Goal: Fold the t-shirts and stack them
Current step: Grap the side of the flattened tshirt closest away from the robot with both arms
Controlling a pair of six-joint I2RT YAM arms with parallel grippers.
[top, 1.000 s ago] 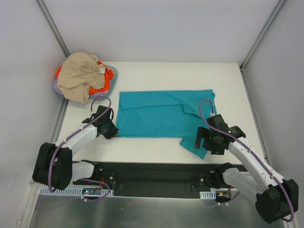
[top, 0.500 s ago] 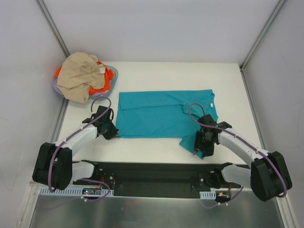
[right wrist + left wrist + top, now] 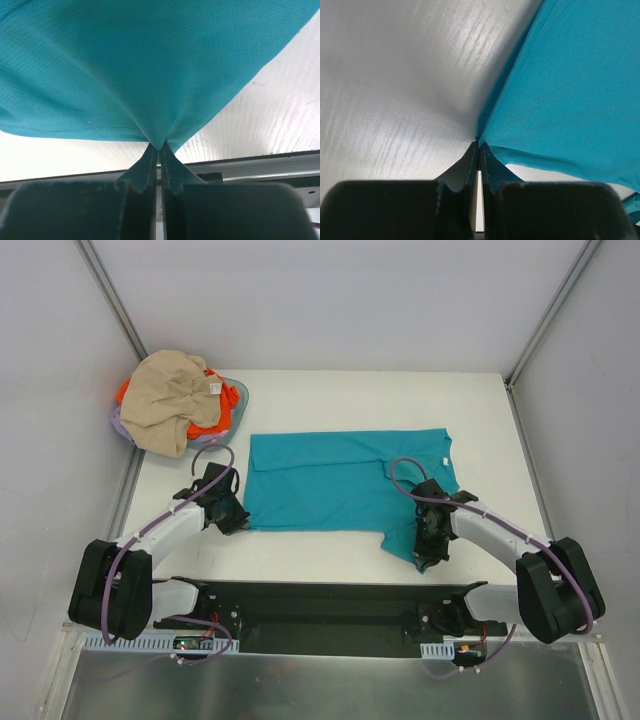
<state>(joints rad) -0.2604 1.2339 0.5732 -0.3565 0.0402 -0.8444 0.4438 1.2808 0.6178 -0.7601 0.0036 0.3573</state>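
A teal-blue t-shirt (image 3: 330, 483) lies spread flat across the middle of the white table. My left gripper (image 3: 240, 522) is shut on its near left corner, the cloth (image 3: 560, 90) pinched at the fingertips in the left wrist view. My right gripper (image 3: 428, 558) is shut on the near right sleeve tip, where the cloth (image 3: 150, 65) pulls into a peak between the fingertips. A beige t-shirt (image 3: 170, 400) is heaped over an orange t-shirt (image 3: 215, 420) at the back left.
The heap sits in a shallow bluish-lavender basket (image 3: 238, 400) at the table's back left corner. A black rail (image 3: 320, 605) runs along the near table edge (image 3: 260, 157). Grey walls enclose the table on three sides.
The right gripper has moved left and down onto the teal shirt's near right sleeve and closed on it. The left gripper has stayed shut on the near left corner.
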